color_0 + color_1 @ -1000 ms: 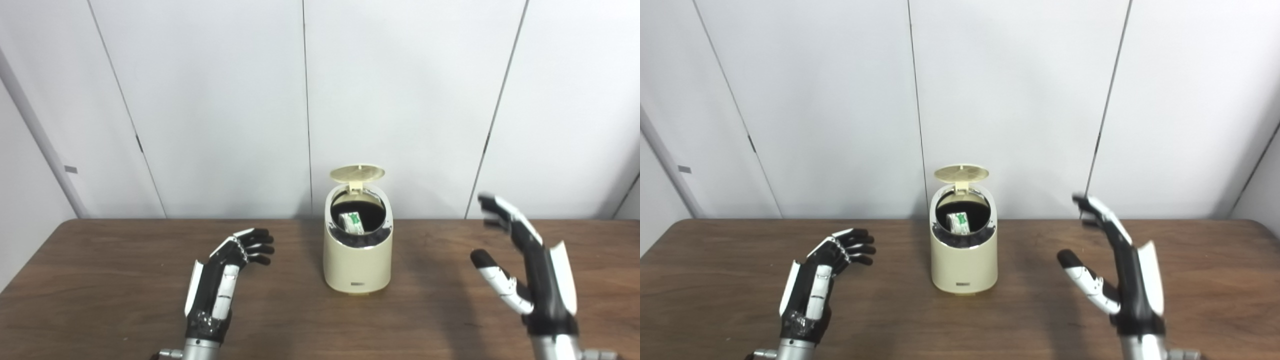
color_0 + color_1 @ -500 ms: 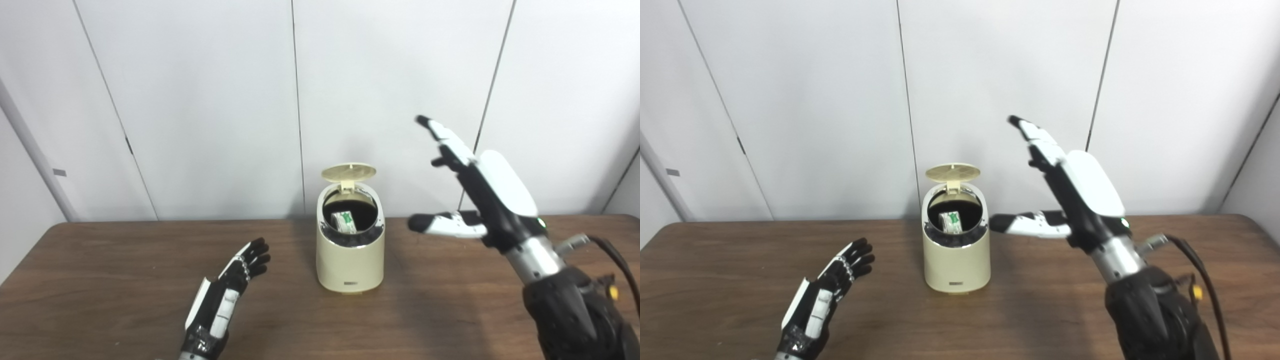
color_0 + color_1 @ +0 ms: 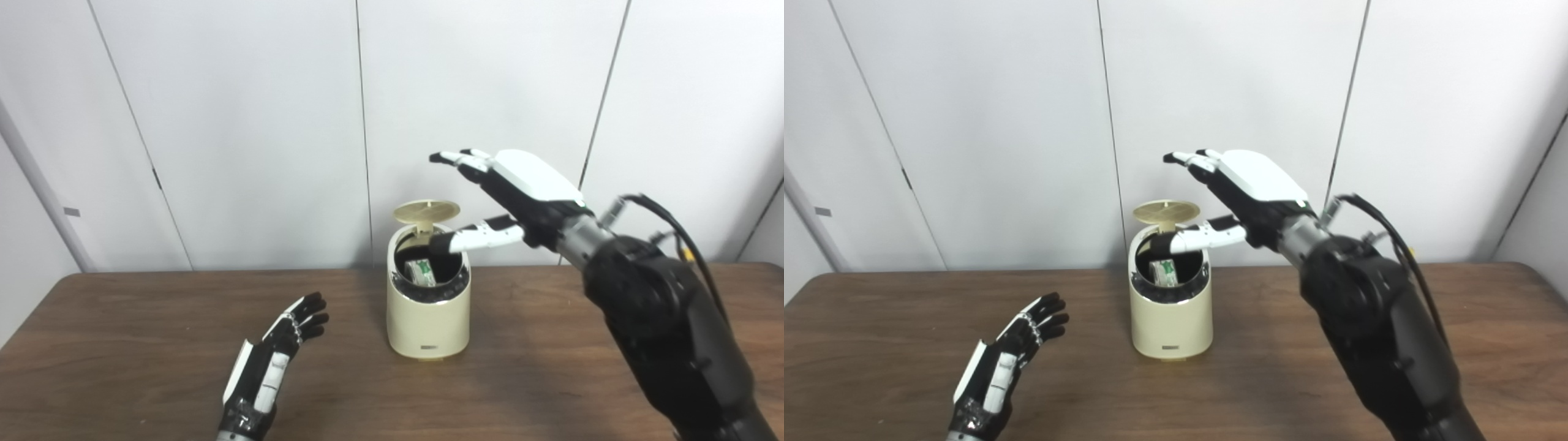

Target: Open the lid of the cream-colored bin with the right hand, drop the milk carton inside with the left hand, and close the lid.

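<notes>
Bin [image 3: 427, 318]: cream-colored, upright on the table [image 3: 122, 343], near the far edge at its middle. Mouth open.

Lid [image 3: 426, 212]: round, raised on its hinge at the back of the bin, standing clear above the mouth.

Carton [image 3: 421, 271]: white with green print, inside the bin, leaning, its top visible through the mouth.

My right hand [image 3: 520, 190]: in the air above and to the right of the bin, palm down, fingers spread and stretched out over the lid, holding nothing. Fingertips [image 3: 442, 158] higher than the lid and apart from it. Thumb [image 3: 471, 237] reaches across in front of the bin's mouth, just below lid level; I cannot tell if it touches the rim.

My left hand [image 3: 272, 361]: low over the table, left of the bin and well apart from it, fingers loosely spread, empty.

Wall [image 3: 245, 122]: pale panels behind the table.
</notes>
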